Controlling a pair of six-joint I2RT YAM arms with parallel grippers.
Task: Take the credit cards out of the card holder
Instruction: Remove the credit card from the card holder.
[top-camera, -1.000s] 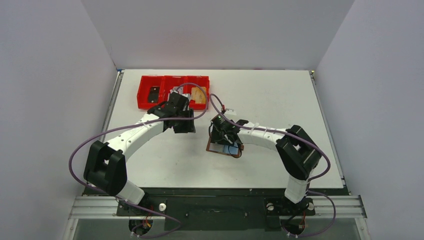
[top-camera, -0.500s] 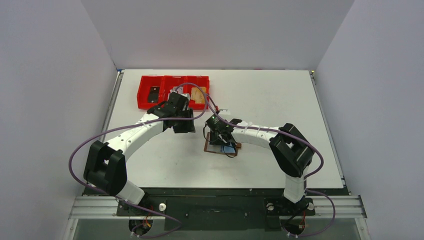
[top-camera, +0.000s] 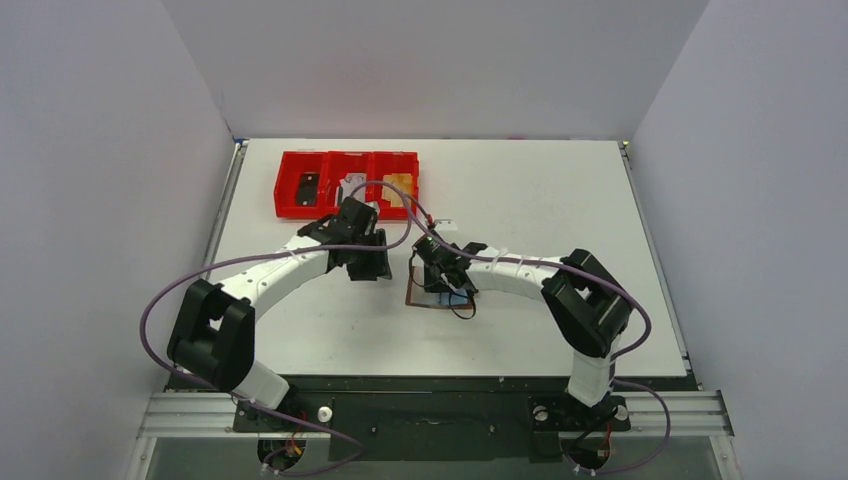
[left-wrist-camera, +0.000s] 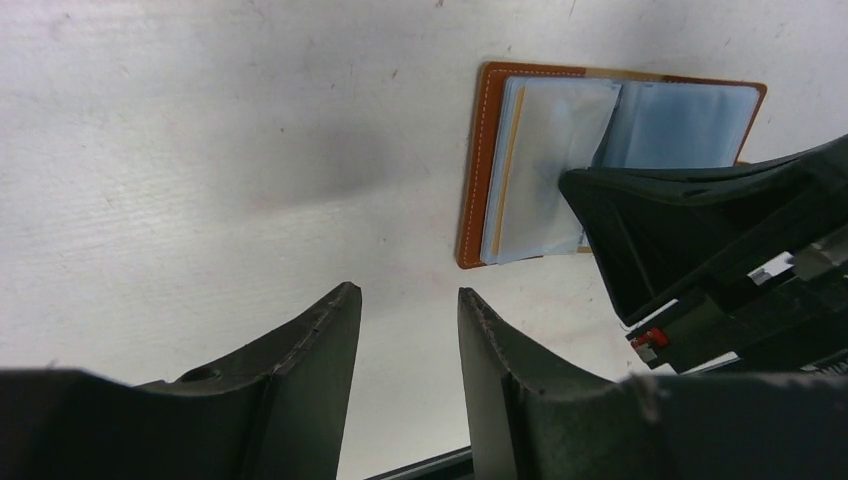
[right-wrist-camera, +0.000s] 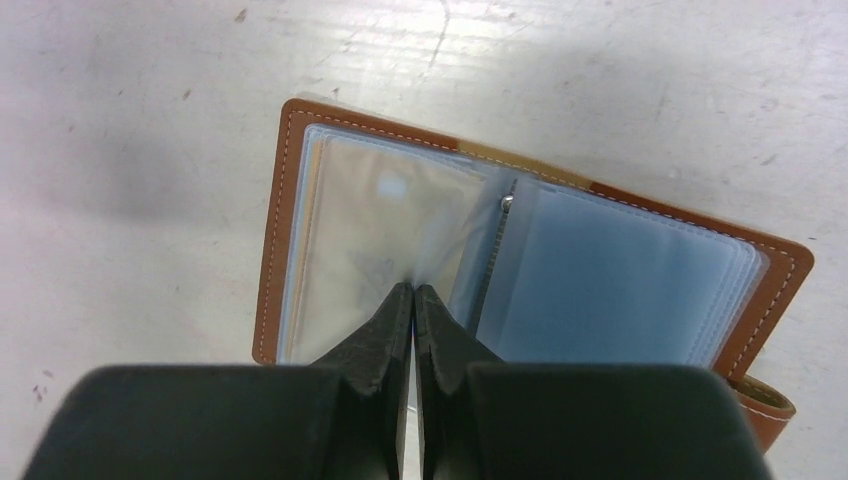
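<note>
Brown card holder (right-wrist-camera: 620, 290) (one) lies open; right pincer (right-wrist-camera: 413, 290) closed, left pincer (left-wrist-camera: 405, 295) parted, empty.

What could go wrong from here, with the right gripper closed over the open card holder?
The right gripper is shut with its tips on a clear sleeve of the card holder; whether it caught a card is unclear. Pulling may lift or drag the whole holder, since nothing pins it: the left gripper hovers open beside it. The two grippers are also close and might collide.
</note>
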